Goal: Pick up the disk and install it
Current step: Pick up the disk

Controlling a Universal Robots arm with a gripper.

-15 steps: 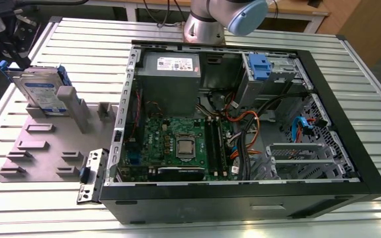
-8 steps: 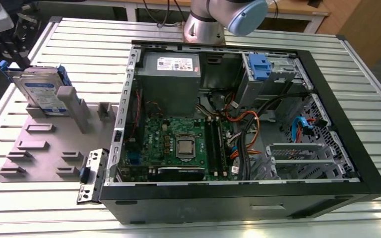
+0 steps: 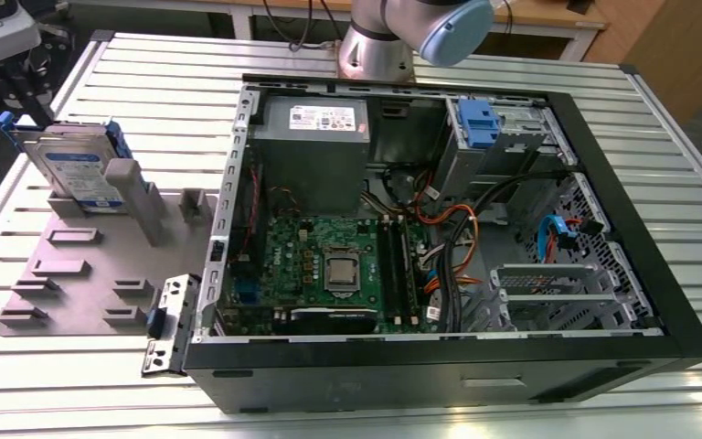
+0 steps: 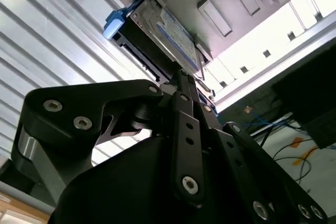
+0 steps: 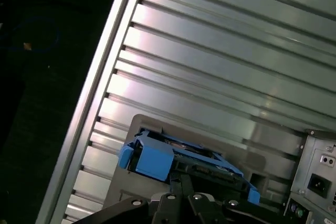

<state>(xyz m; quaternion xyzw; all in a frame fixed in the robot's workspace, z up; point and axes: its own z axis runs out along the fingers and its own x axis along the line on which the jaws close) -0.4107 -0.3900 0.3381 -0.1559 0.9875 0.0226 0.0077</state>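
The flat silver-grey disk [image 3: 77, 169], blue plastic-framed, stands on edge in a grey slotted holder [image 3: 83, 274] on the ribbed aluminium table [image 3: 643, 119]. The black jointed gripper [image 4: 184, 80] is at its edge; whether it pinches cannot be told.

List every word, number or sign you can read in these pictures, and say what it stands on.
No text can be read.
On the disk, white-and-blue label: print too small to read.
On the power-supply box, white sticker: print too small to read.
On the motherboard: markings too small to read.
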